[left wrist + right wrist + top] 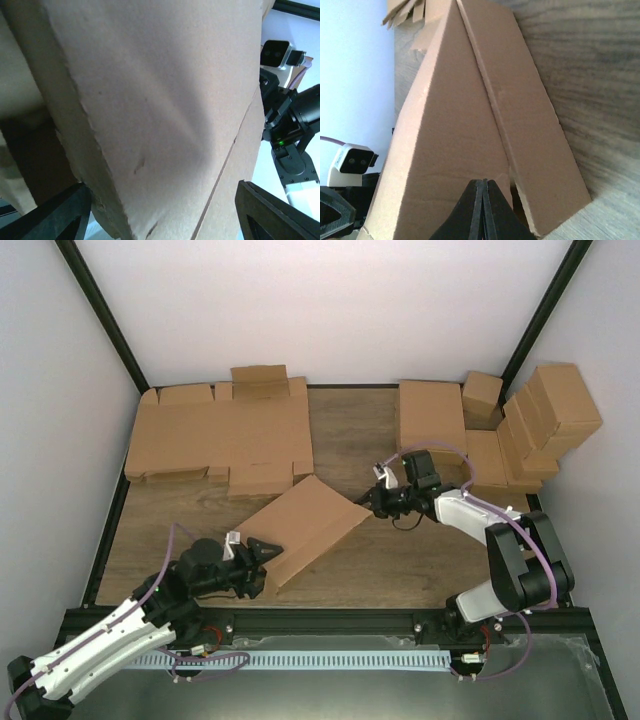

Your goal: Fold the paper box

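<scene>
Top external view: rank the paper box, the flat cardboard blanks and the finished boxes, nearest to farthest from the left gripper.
1. paper box, centre, right at the left gripper.
2. flat cardboard blanks, back left.
3. finished boxes, far right corner.

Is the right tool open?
No, the right wrist view shows the right tool with fingers pressed together at the paper box.

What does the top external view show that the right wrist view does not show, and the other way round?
Only the top view: the finished boxes stacked at the back right, and the right arm's base. Only the right wrist view: the right gripper is shut, its tip at the edge of the paper box. Both: the paper box on the wooden table.
</scene>
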Controlling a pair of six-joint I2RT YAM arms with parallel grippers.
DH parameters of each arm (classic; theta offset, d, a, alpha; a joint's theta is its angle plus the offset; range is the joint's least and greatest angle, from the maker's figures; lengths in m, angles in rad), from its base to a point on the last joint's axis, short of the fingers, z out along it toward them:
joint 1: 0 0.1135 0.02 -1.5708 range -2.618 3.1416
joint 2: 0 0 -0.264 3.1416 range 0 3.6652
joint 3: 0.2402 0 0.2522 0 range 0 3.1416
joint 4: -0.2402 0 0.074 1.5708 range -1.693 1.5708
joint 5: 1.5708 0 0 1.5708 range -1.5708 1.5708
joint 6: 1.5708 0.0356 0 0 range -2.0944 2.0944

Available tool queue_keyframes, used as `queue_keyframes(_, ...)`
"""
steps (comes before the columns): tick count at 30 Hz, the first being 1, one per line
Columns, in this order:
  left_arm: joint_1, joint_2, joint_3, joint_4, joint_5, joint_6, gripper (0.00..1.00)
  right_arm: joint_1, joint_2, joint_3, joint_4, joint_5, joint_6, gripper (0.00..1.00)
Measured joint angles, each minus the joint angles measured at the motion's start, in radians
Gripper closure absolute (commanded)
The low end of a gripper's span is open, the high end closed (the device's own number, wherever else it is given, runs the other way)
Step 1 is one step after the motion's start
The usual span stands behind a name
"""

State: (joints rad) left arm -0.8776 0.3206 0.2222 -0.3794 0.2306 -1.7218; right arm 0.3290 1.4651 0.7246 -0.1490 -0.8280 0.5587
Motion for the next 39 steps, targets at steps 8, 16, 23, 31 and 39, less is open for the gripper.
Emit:
queue_keyframes(8, 0.0, -0.005, -0.012, -0.021, 0.014, 0.002, 0.24, 0.027, 0.0, -0.059, 0.008, -0.017, 0.024, 0.99)
queue_keyframes(16, 0.0, -0.004, -0.013, -0.045, 0.031, 0.017, 0.24, 0.044, 0.0, -0.06, 0.022, -0.013, 0.031, 0.99)
queue_keyframes(23, 0.0, -0.001, 0.034, -0.177, 0.025, 0.074, 0.24, 0.052, 0.0, -0.06, -0.012, 0.042, -0.002, 0.99)
queue_keyframes(31, 0.0, 0.055, 0.103, -0.275, 0.002, 0.139, 0.14, 0.053, 0.01, -0.062, -0.019, 0.076, -0.012, 0.94)
queue_keyframes(39, 0.0, 0.12, 0.241, -0.399, -0.079, 0.193, 0.1, 0.042, -0.086, -0.037, -0.058, 0.161, -0.029, 0.82)
